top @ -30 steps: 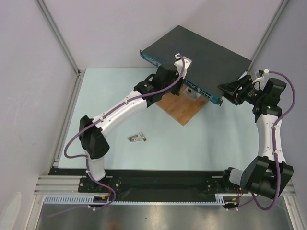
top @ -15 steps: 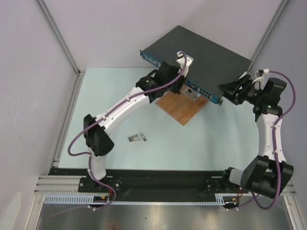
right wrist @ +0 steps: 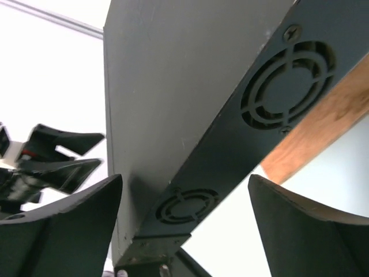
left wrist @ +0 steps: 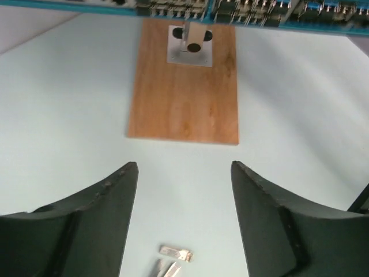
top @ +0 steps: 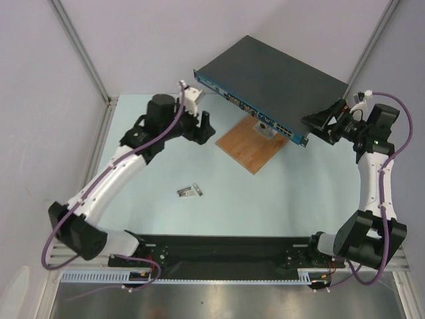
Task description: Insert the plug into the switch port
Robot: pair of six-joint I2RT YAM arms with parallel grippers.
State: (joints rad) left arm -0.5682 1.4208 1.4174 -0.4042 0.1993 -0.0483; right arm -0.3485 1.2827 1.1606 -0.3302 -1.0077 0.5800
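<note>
The switch (top: pixel 272 76) is a flat dark grey box with a blue port face (left wrist: pixel 259 8), held up above the table at the back on a stand whose base is a wooden board (top: pixel 249 146). A small pale piece (left wrist: pixel 193 32), the stand's post, rises to under the switch from a metal plate (left wrist: pixel 190 52) on the board. My left gripper (top: pixel 207 127) hangs open and empty to the left of the board, well back from the ports (left wrist: pixel 183 164). At the switch's right end my right gripper (top: pixel 311 128) is open, its fingers straddling the vented side face (right wrist: pixel 184 190).
Two or three small loose metal pieces (top: pixel 190 191) lie on the pale table in front of the left gripper (left wrist: pixel 174 254). Aluminium frame posts and white walls close in the back and sides. The arms' black base rail runs along the near edge.
The left gripper opened at the switch's port face and drew back to the left, away from it. The right gripper's jaws opened wider at the switch's right end.
</note>
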